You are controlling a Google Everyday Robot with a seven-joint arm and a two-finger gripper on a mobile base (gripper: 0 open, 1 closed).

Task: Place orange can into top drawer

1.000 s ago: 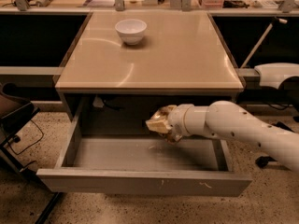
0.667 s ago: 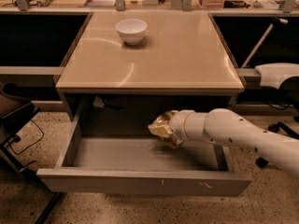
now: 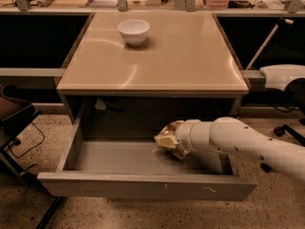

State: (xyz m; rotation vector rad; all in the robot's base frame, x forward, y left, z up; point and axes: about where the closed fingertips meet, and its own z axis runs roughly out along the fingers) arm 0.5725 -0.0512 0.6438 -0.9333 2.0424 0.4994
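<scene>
The top drawer [image 3: 143,187] is pulled wide open under the table, its grey front panel marked with small white scuffs. My gripper [image 3: 167,141] reaches in from the right on a white arm and is inside the drawer, right of its middle. It is shut on the orange can [image 3: 163,138], a wrinkly gold-orange can that is partly hidden by the fingers. The can is held low, just above the drawer floor. A tan finger shows plainly in front of the can.
A white bowl [image 3: 134,31] stands on the tan table top [image 3: 190,56] near the back. A dark chair [image 3: 14,120] is at the left of the drawer. A white machine part [image 3: 283,75] is at the right. Cluttered shelves run along the back.
My gripper has moved down and slightly right with the can, lower into the open drawer. The drawer and the bowl have not moved.
</scene>
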